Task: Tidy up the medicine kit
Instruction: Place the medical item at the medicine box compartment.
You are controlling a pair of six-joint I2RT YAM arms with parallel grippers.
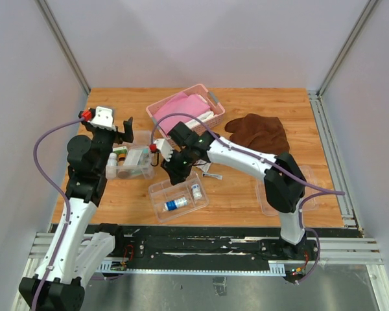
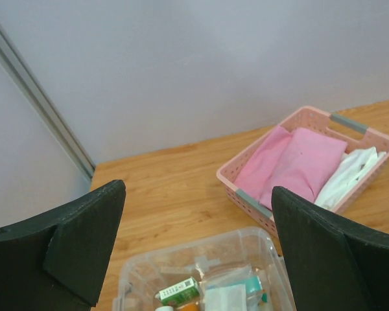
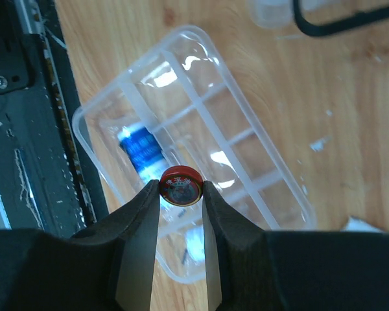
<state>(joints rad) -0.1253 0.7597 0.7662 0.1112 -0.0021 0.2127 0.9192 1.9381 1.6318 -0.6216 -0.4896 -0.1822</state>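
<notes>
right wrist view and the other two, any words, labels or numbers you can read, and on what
None is readable.
Lid of the red round tin: print blurred.
Side of the green carton: print too small.
Label of the blue-labelled bottle: blurred.

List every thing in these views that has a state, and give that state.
Box: open, lid off.
Lid: lying on the table.
Tray: outside the box, two bottles in it.
Left gripper: open, empty.
Right gripper: shut on red-topped item.
Basket: holds folded cloths.
Brown cloth: crumpled.
</notes>
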